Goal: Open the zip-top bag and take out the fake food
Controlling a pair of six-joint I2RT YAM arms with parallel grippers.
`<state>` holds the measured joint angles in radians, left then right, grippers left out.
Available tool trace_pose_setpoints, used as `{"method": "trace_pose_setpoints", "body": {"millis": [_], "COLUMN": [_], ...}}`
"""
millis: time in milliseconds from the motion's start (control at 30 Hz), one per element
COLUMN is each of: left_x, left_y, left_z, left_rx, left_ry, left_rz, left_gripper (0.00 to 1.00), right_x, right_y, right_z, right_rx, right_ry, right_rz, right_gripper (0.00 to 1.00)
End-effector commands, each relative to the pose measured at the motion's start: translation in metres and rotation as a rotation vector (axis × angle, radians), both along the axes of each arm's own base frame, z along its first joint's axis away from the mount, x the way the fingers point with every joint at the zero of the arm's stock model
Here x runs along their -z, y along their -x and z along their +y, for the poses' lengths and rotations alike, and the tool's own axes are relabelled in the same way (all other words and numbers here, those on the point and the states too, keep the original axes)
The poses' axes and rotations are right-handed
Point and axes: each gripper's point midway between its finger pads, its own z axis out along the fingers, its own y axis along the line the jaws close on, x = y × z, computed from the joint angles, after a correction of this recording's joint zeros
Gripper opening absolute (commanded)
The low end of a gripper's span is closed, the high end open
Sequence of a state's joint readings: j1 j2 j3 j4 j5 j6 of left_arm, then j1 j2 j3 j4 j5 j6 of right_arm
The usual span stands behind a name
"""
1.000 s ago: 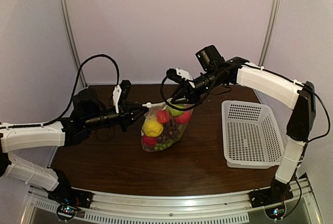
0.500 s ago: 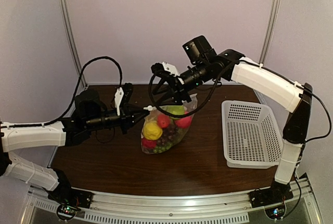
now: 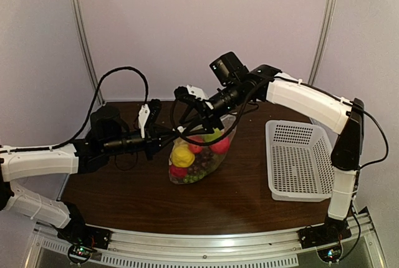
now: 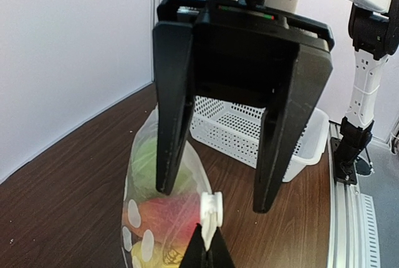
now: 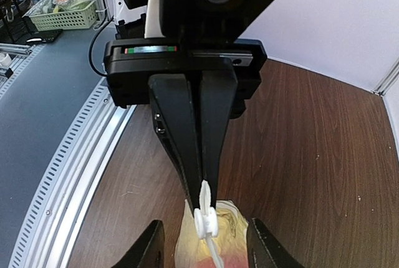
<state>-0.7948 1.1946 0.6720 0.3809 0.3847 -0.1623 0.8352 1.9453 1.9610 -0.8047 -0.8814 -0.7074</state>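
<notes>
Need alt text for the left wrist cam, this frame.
The left gripper, shut, pinches the white zipper tab of the zip-top bag, fake food showing through the clear plastic. The right gripper faces the camera, open, its black fingers framing the tab; a white basket sits behind on the brown table.

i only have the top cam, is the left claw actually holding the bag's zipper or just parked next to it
observer: holding it. In the left wrist view the left claw is pinched shut on the white slider at the top of the zip-top bag.
operator: and the right claw, gripping anything
observer: no. In the right wrist view the right claw is open, one finger on each side of the slider, touching neither it nor the bag.
operator: what's right under the slider
observer: the fake food. In the right wrist view a yellow piece shows through the plastic just below the slider.
</notes>
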Motion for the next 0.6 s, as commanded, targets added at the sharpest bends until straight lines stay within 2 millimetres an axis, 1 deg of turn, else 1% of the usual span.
{"method": "trace_pose_setpoints", "body": {"millis": [0, 100, 233, 367, 467, 500, 567], "left_x": [-0.034, -0.033, -0.032, -0.033, -0.033, -0.032, -0.031], "left_y": [0.001, 0.001, -0.001, -0.002, -0.009, -0.011, -0.014], "left_z": [-0.004, -0.004, -0.002, 0.001, 0.004, 0.006, 0.009], "left_rx": [0.002, -0.003, -0.015, -0.035, -0.077, -0.093, -0.119], "left_ry": [0.052, 0.049, 0.042, 0.040, 0.029, 0.024, 0.018], "left_rz": [-0.091, -0.087, -0.085, -0.092, -0.087, -0.085, -0.085], "left_gripper": [0.00, 0.00, 0.00, 0.00, 0.00, 0.00, 0.00], "right_x": [0.000, 0.000, 0.001, 0.003, 0.005, 0.006, 0.009], "right_y": [-0.002, -0.001, 0.000, -0.001, -0.002, -0.003, -0.009], "right_z": [0.008, 0.010, 0.012, 0.008, 0.005, 0.003, -0.002], "right_rx": [0.020, 0.010, 0.004, 0.008, 0.010, 0.014, 0.029], "right_ry": [0.005, 0.004, 0.006, 0.024, 0.040, 0.045, 0.064], "right_rz": [0.026, 0.048, 0.061, 0.035, 0.020, 0.017, 0.005], "right_gripper": [0.45, 0.40, 0.21, 0.13, 0.02, 0.00, 0.00]}}
